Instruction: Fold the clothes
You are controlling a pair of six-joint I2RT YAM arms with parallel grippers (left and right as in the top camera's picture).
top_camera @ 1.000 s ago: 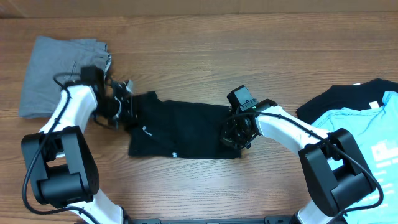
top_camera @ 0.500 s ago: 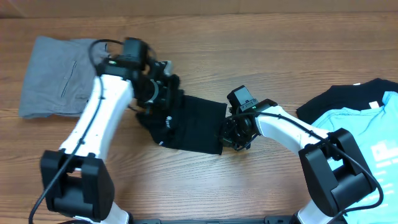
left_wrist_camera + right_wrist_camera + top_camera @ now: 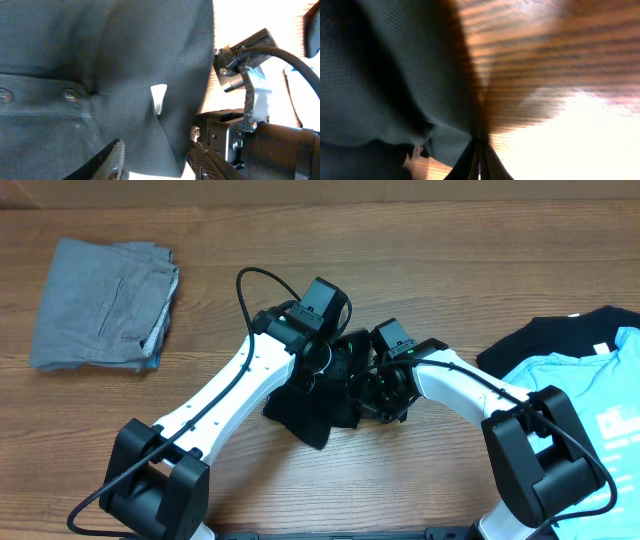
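Note:
A black garment (image 3: 305, 415) lies bunched and doubled over at the table's middle. My left gripper (image 3: 322, 365) hangs right over it. In the left wrist view its jaws (image 3: 157, 167) stand open, with the black fabric (image 3: 100, 60) and its small white label (image 3: 158, 97) loose below them. My right gripper (image 3: 380, 392) sits at the garment's right edge. In the right wrist view its fingertips (image 3: 480, 157) are pressed together on the edge of the dark fabric (image 3: 380, 90). The two grippers are nearly touching.
A folded grey garment (image 3: 100, 305) lies at the far left. At the right edge a light blue printed T-shirt (image 3: 585, 395) lies on top of a black T-shirt (image 3: 520, 345). Bare wooden table (image 3: 450, 260) surrounds the work.
My left gripper has carried the garment's left end rightward over the rest, then opened and let it go. The garment is now a short bunched heap. The right gripper has held its place.

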